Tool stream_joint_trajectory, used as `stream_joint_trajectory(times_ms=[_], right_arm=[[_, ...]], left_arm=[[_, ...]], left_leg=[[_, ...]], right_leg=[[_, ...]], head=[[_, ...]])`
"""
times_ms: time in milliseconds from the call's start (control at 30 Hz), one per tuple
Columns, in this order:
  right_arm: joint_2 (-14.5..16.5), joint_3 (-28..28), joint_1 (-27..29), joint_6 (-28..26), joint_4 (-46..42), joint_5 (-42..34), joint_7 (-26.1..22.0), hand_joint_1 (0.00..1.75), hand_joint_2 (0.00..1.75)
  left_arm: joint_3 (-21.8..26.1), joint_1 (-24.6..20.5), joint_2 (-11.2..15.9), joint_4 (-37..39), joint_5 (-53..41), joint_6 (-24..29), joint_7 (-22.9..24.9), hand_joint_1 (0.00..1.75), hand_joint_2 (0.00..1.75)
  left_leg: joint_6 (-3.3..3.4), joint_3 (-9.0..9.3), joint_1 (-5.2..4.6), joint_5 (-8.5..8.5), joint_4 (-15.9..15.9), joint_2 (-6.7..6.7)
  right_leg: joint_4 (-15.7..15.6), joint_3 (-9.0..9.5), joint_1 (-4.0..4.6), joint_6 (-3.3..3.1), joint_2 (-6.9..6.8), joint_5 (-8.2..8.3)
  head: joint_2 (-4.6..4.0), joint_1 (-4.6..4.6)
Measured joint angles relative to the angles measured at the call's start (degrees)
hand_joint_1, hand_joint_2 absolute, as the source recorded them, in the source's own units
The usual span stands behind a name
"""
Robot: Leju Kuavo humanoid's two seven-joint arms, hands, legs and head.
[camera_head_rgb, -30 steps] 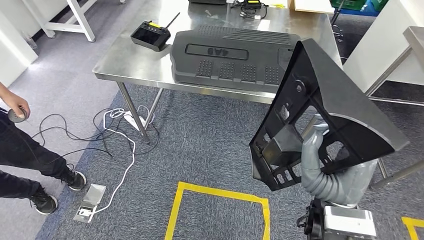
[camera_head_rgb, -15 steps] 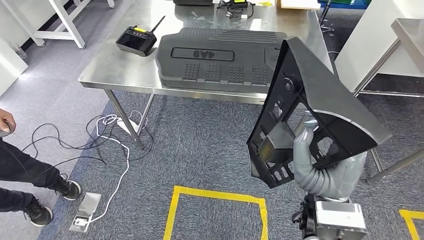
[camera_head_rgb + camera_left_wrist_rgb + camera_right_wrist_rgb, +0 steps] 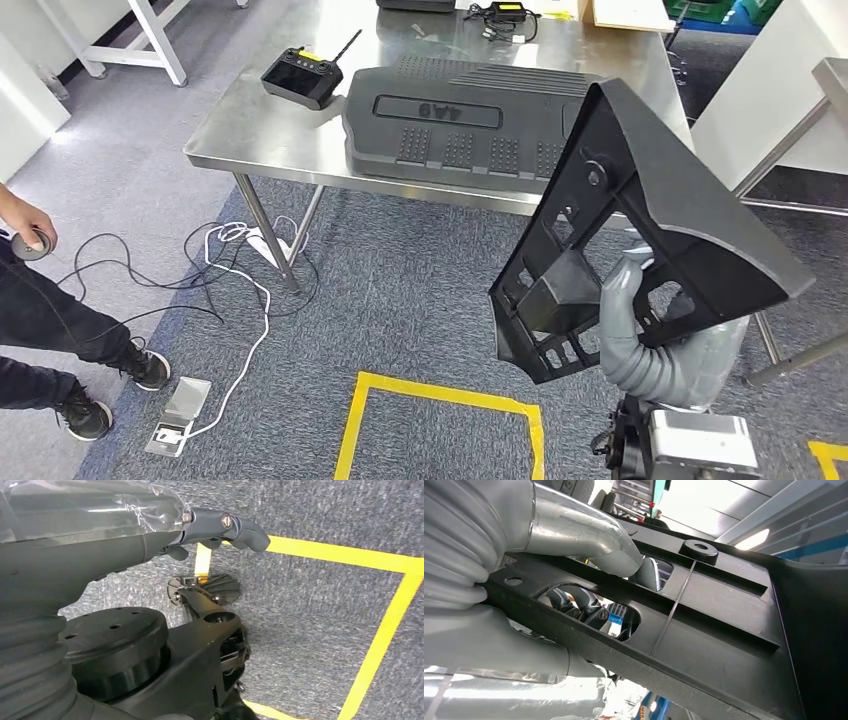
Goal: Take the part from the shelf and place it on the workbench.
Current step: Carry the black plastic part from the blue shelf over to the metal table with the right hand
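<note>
Stainless steel formed the workbench (image 3: 290, 130), which filled the twelve o'clock part of the head view and carried a large black moulded cover (image 3: 455, 115) and, at its ten o'clock corner, a black remote controller (image 3: 303, 77). Compared with half a second before, the whole scene had slid to the right and slightly down, which reads as the camera moving with the robot, not the bench shifting; the approach was probably still being lined up, with the placing yet to come. At four o'clock, the black part (image 3: 640, 240) was carried upright, off the bench, by the right hand (image 3: 640, 310), gripping through its openings. The right wrist view showed what the head view hid: fingers (image 3: 589, 607) hooked through a slot and the thumb pressed on a rib. The left hand (image 3: 220, 530) hung over grey carpet and yellow floor tape (image 3: 380, 625), its fingers loosely curled, holding nothing.
</note>
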Motion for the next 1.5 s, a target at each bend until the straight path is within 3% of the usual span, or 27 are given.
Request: stream_joint_trajectory(times_ms=[33, 100, 267, 333, 400, 467, 500, 533, 633, 667, 700, 733, 767, 833, 900, 967, 1000, 1033, 1067, 1133, 1200, 1333, 1367, 1467, 1500], right_arm=[[0.0, -0.04, -0.04, 0.0, -0.02, -0.04, 0.08, 1.75, 1.75], [0.0, -0.14, -0.06, 0.0, -0.05, -0.07, 0.3, 1.75, 1.75], [0.0, -0.25, 0.04, 0.0, -0.12, -0.06, 0.8, 1.75, 1.75], [0.0, -0.33, 0.13, 0.0, -0.24, -0.06, 0.86, 1.75, 1.75], [0.02, -0.52, 0.24, 0.0, -0.31, -0.1, 0.85, 1.75, 1.75], [0.03, -0.67, 0.49, 0.0, -0.31, -0.19, 0.86, 1.75, 1.75], [0.03, -0.71, 0.66, 0.0, -0.31, -0.24, 0.87, 1.75, 1.75], [0.03, -0.72, 0.77, 0.0, -0.31, -0.28, 0.87, 1.75, 1.75], [0.04, -0.74, 0.8, 0.0, -0.28, -0.54, 0.86, 1.75, 1.75], [0.05, -0.75, 0.81, -0.01, -0.3, -0.68, 0.87, 1.75, 1.75], [0.05, -0.77, 0.87, -0.01, -0.32, -0.79, 0.88, 1.75, 1.75], [0.04, -0.79, 0.92, -0.01, -0.33, -0.86, 0.88, 1.75, 1.75], [0.03, -0.81, 0.98, -0.01, -0.37, -0.88, 0.87, 1.75, 1.75], [0.03, -0.82, 0.99, 0.0, -0.38, -0.86, 0.8, 1.75, 1.75], [0.03, -0.82, 0.94, 0.0, -0.39, -0.85, 0.71, 1.75, 1.75], [0.02, -0.82, 0.91, 0.0, -0.39, -0.84, 0.6, 1.75, 1.75], [0.02, -0.82, 0.92, 0.0, -0.39, -0.85, 0.55, 1.75, 1.75], [0.02, -0.82, 0.92, 0.0, -0.39, -0.86, 0.5, 1.75, 1.75], [0.02, -0.82, 0.92, 0.0, -0.39, -0.86, 0.45, 1.75, 1.75], [0.03, -0.82, 0.9, 0.0, -0.39, -0.87, 0.37, 1.75, 1.75], [0.04, -0.81, 0.82, 0.0, -0.37, -0.88, 0.27, 1.75, 1.75], [0.04, -0.81, 0.85, 0.0, -0.36, -0.92, -0.09, 1.75, 1.75], [0.05, -0.82, 0.82, 0.0, -0.35, -0.92, -0.29, 1.75, 1.75], [0.14, -0.82, 0.8, 0.0, -0.27, -1.05, -0.84, 1.75, 1.75], [0.18, -0.82, 0.84, 0.0, -0.25, -1.09, -0.96, 1.75, 1.75]], left_arm=[[0.0, -0.03, 0.0, 0.0, -0.06, 0.19, 0.05, 0.0, 1.75], [0.0, -0.07, 0.01, 0.0, -0.21, 0.92, 0.29, 0.0, 1.75], [0.0, -0.13, 0.01, -0.01, -0.31, 2.49, 0.74, 0.0, 1.75], [0.0, -0.13, -0.05, -0.02, -0.34, 2.66, 0.76, 0.0, 1.75], [0.0, -0.14, -0.12, -0.02, -0.38, 2.82, 0.82, 0.0, 1.75], [0.01, -0.15, -0.14, -0.02, -0.4, 2.96, 0.88, 0.0, 1.75], [0.02, -0.13, -0.16, -0.02, -0.4, 2.99, 0.9, 0.0, 1.75], [0.02, -0.1, -0.21, -0.02, -0.4, 3.01, 0.91, 0.0, 1.75], [0.01, -0.1, -0.25, 0.0, -0.39, 3.03, 0.97, 0.0, 1.75], [0.01, -0.15, -0.2, 0.02, -0.39, 3.05, 1.0, 0.0, 1.75], [0.01, -0.2, -0.14, 0.03, -0.39, 3.07, 1.02, 0.0, 1.75], [0.01, -0.25, -0.09, 0.04, -0.39, 3.09, 1.04, 0.0, 1.75], [0.0, -0.26, -0.12, 0.04, -0.4, 3.09, 1.05, 0.0, 1.75], [0.0, -0.33, -0.15, 0.04, -0.4, 3.08, 1.05, 0.0, 1.75], [0.0, -0.44, -0.17, 0.04, -0.4, 3.06, 1.05, 0.0, 1.75], [0.0, -0.4, -0.17, 0.04, -0.39, 2.99, 1.05, 0.0, 1.75], [0.0, -0.32, -0.17, 0.04, -0.39, 2.95, 1.05, 0.0, 1.75], [0.0, -0.22, -0.17, 0.04, -0.38, 2.92, 1.05, 0.0, 1.75], [0.0, -0.16, -0.17, 0.04, -0.38, 2.92, 1.05, 0.0, 1.75], [0.0, -0.1, -0.13, 0.05, -0.38, 2.92, 1.05, 0.0, 1.75], [0.0, -0.08, -0.06, 0.05, -0.38, 2.91, 1.05, 0.0, 1.75], [0.0, -0.12, -0.09, 0.04, -0.33, 2.75, 1.05, 0.0, 1.75], [0.01, -0.1, -0.11, 0.04, -0.3, 2.69, 1.05, 0.0, 1.75], [0.02, -0.06, -0.15, 0.04, -0.28, 2.59, 1.05, 0.0, 1.75], [0.02, -0.06, -0.16, 0.04, -0.29, 2.56, 1.05, 0.0, 1.75]], left_leg=[[-0.25, 0.12, -0.08, -0.21, 0.1, -0.03], [-0.54, 0.11, -0.3, -0.52, 0.33, -0.04], [0.16, 0.94, -0.71, -0.35, -0.6, 0.07], [0.48, 2.9, -0.34, 1.12, -4.14, 0.3], [0.37, 4.88, 0.35, 2.4, -7.35, 0.65], [0.1, 5.52, 0.71, 2.48, -8.05, 0.83], [-0.28, 5.62, 1.08, 2.26, -7.91, 0.86], [-0.84, 5.67, 1.59, 1.87, -7.55, 0.87], [-3.47, 5.32, 3.34, -0.4, -4.65, 0.85], [-4.36, 4.95, 3.54, -1.29, -3.33, 0.83], [-5.03, 4.62, 3.54, -1.97, -2.33, 0.81], [-5.44, 4.41, 3.45, -2.33, -1.77, 0.77], [-5.65, 4.39, 3.47, -2.51, -1.48, 0.76], [-5.8, 4.27, 3.64, -3.25, -0.56, 0.76], [-5.49, 1.96, 3.41, -5.95, 4.45, 0.77], [-4.78, -2.61, 2.56, -9.24, 12.89, 0.76], [-4.31, -4.57, 2.03, -9.9, 16.07, 0.75], [-3.67, -5.6, 1.51, -9.38, 17.15, 0.73], [-2.9, -5.62, 1.0, -7.88, 16.1, 0.69], [-0.9, -3.43, -0.04, -3.48, 9.44, 0.13], [0.34, -1.6, -0.77, -1.05, 4.03, -0.63], [0.33, -0.88, -0.91, -0.6, 1.39, -0.53], [-0.05, -0.61, -0.76, -0.42, 0.8, -0.51], [-0.87, -0.11, -0.7, -0.35, 0.22, -0.51], [-0.78, -0.03, -0.71, -0.4, 0.24, -0.43]], right_leg=[[-3.21, 1.3, 0.14, -0.21, 0.03, 1.22], [-5.91, 2.26, 0.35, -0.34, 0.15, 1.59], [-7.28, 2.94, -0.02, 0.13, 0.32, 2.01], [-7.82, 3.66, 0.03, 0.27, 0.26, 1.97], [-4.65, 2.38, 0.16, 0.51, 0.29, 0.09], [1.76, -1.19, -0.24, 1.35, 0.34, -2.52], [4.0, -2.62, -0.68, 1.92, 0.31, -2.84], [4.3, -3.09, -1.21, 2.59, 0.25, -2.06], [-3.24, 0.06, -2.75, 4.95, -0.15, 2.69], [-4.75, 0.73, -2.96, 4.86, -0.04, 3.04], [-4.93, 0.75, -2.98, 4.29, 0.15, 2.59], [-4.04, 0.28, -2.82, 3.26, 0.47, 1.93], [-3.56, 0.02, -2.8, 2.22, 0.58, 1.59], [-3.04, -0.18, -2.55, 1.24, 0.61, 1.24], [-3.01, -0.12, -2.21, 0.76, 0.61, 1.13], [-3.05, -0.09, -1.7, 0.42, 0.64, 1.01], [-3.05, -0.02, -1.35, 0.18, 0.73, 0.9], [-3.06, 0.12, -0.97, -0.07, 0.88, 0.77], [-3.07, 0.34, -0.61, -0.29, 1.07, 0.64], [-3.19, 0.95, -0.04, -0.63, 1.44, 0.4], [-3.4, 1.18, 0.1, -0.61, 1.8, 0.38], [-4.07, 1.29, -0.01, 0.3, 1.87, 0.66], [-4.46, 1.54, 0.15, -0.15, 1.69, 0.96], [-5.71, 2.42, 0.5, -2.67, 1.29, 1.08], [-5.9, 2.6, 0.53, -2.76, 1.3, 0.93]], head=[[0.0, 0.12], [0.0, 0.09], [0.0, -0.9], [0.0, -1.31], [0.0, -1.16], [0.0, -0.9], [0.0, -0.9], [0.0, -0.91], [0.0, -0.54], [0.0, -0.09], [0.0, 0.06], [0.0, 0.0], [0.0, -0.39], [0.0, -1.44], [0.0, -2.24], [0.0, -2.87], [0.0, -3.06], [0.0, -3.12], [0.0, -3.13], [0.0, -3.09], [0.0, -2.92], [0.0, -3.09], [0.0, -2.93], [0.0, -2.42], [0.0, -2.38]])
